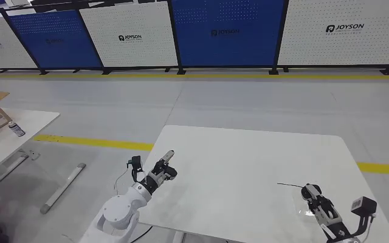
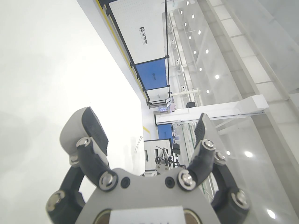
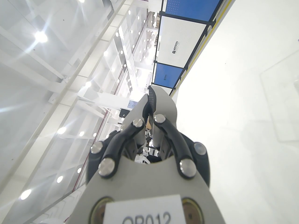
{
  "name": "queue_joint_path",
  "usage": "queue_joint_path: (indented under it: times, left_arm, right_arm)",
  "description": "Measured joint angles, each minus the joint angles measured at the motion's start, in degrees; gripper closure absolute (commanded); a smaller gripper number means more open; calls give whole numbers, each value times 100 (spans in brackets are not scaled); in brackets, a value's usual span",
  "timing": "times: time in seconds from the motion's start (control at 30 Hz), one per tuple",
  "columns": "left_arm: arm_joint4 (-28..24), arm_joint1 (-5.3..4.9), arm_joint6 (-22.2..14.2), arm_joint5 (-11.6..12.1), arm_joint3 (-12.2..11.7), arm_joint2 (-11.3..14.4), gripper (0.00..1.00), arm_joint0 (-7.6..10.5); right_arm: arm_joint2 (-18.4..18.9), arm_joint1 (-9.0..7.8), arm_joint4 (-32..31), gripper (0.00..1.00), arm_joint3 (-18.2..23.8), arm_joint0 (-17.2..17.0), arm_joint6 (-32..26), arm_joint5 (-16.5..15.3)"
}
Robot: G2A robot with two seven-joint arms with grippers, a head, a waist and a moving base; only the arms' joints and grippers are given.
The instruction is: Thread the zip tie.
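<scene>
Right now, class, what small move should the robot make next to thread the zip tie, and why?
Probably bring the left pincer across the table toward the zip tie. That pincer is open and holds nothing, over the table's opposite side. The right pincer is shut, apparently on one end of the tie, and the other end sticks out free.

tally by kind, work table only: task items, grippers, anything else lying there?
zip tie: 1
grippers: 2 (left gripper, jaws open; right gripper, jaws shut)
clear sheet: 1
Total: 4
</scene>
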State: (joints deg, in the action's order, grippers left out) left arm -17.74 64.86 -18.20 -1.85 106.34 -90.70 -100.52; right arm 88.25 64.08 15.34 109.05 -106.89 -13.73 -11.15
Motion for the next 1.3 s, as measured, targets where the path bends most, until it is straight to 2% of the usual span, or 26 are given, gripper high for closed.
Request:
queue_joint_path:
  times: [0.17, 0.27, 0.37, 0.5, 0.53, 0.63, 1.13, 1.3]
  left_arm:
    - [-2, 0, -9, -1, 0, -1, 0, 0]
    - [-173, 6, -138, -32, -40, 34, 0, 35]
    - [-267, -5, -436, -2, -71, 58, 0, 57]
    - [-531, -28, -1220, -131, -128, 200, 0, 110]
    - [-564, -30, -1326, -142, -156, 230, 0, 140]
    - [-725, -13, -1285, -121, -253, 339, 0, 224]
    - [-709, -8, -1265, -108, -255, 393, 0, 240]
    - [-834, 1, -1748, 16, -232, 742, 0, 311]
  right_arm:
    - [-11, 2, -15, 100, 4, 15, 0, 3]
    - [-167, 6, -82, 100, 21, 107, -295, -72]
    - [-299, 17, -36, 100, -66, 189, -562, -217]
    - [-477, 39, -28, 100, -206, 289, -684, -291]
    - [-510, 44, -68, 100, -240, 318, -671, -268]
    - [-543, 51, -125, 100, -284, 361, -596, -205]
    - [-571, 61, -116, 100, -287, 391, -553, -220]
    - [-656, 98, 200, 100, -424, 454, -558, -569]
